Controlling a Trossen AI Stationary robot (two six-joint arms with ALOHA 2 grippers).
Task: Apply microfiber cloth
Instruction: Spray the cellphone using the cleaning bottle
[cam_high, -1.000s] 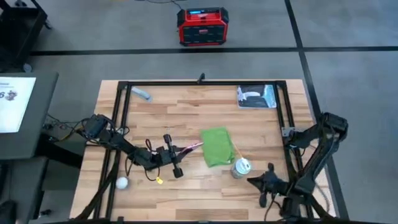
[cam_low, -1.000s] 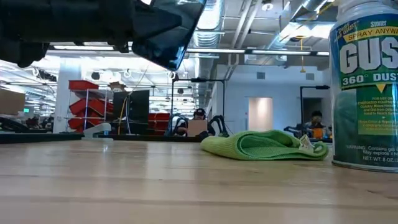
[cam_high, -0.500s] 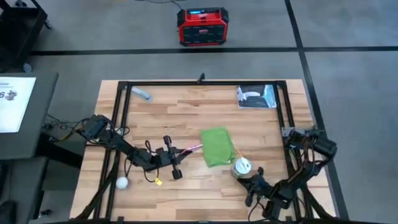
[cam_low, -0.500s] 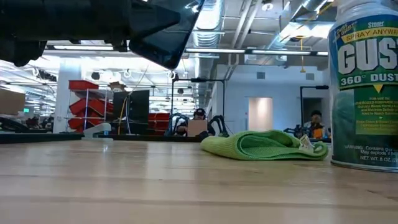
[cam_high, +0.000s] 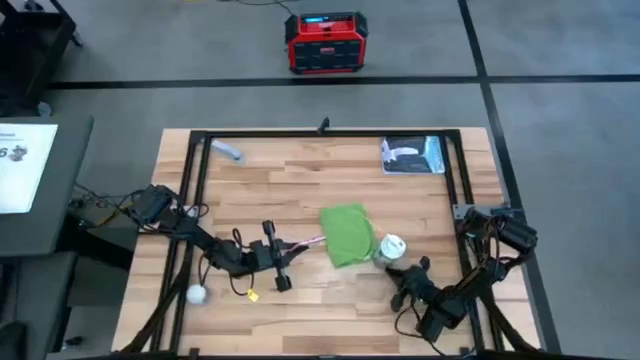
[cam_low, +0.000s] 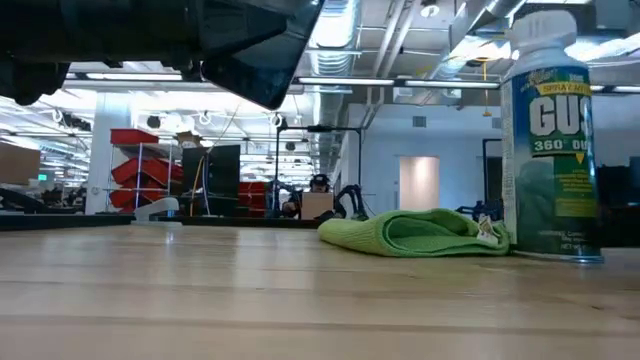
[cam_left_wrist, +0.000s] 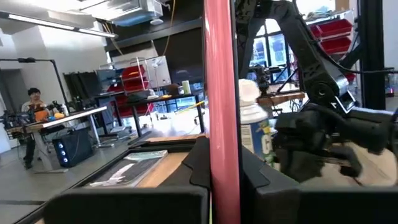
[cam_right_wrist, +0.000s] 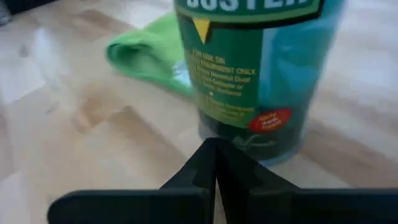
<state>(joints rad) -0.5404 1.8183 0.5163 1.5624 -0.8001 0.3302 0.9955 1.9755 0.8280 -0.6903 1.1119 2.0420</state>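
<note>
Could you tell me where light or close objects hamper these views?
High view: even light, soft shadows. Low view: bright ceiling lamps behind leave an arm a black shape along the top; the microfiber cloth and duster can are well lit. Left wrist view: the pink rod in the left gripper splits the picture. Right wrist view: the can crowds the lens past the shut right gripper.

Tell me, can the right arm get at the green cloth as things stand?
Probably not directly. The duster can stands upright between the right end effector and the microfiber cloth, right beside the cloth's near edge, so it would need to go around.
</note>
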